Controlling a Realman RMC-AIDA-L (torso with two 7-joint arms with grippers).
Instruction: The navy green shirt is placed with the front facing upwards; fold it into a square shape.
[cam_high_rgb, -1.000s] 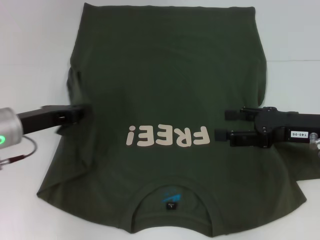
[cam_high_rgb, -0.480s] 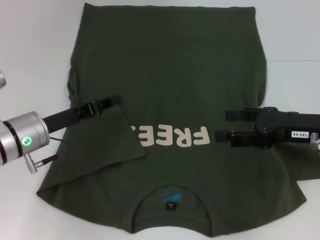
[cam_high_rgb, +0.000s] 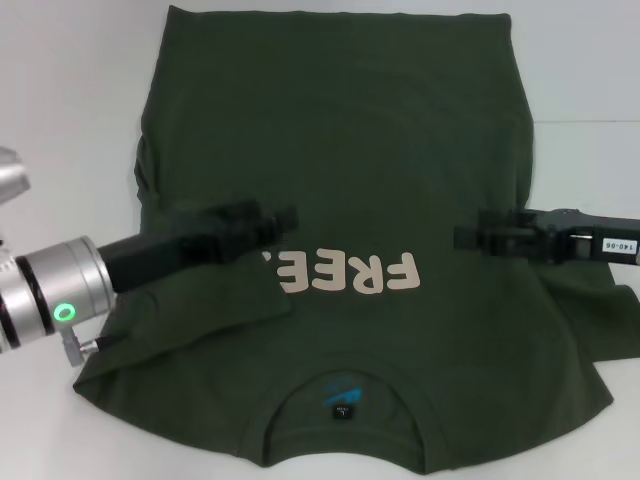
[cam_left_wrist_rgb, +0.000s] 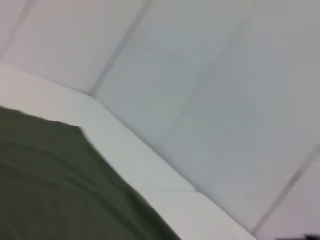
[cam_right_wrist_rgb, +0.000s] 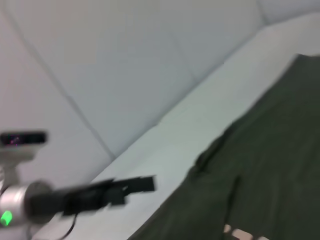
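The shirt (cam_high_rgb: 340, 240) lies flat on the white table (cam_high_rgb: 60, 100), collar near, hem far, long axis near-to-far. Its left sleeve is folded inward, covering the end of the cream "FREE!" lettering (cam_high_rgb: 345, 272); "FREE" remains legible. A blue neck label (cam_high_rgb: 342, 395) shows at the collar.

The left gripper (cam_high_rgb: 275, 222) is over the fold; it holds nothing, but whether it is open or closed cannot be told. The right gripper (cam_high_rgb: 470, 238) is over the right chest, nearest the unfolded right sleeve; it holds nothing, but whether it is open or closed cannot be told. Its tag reads "140-06".
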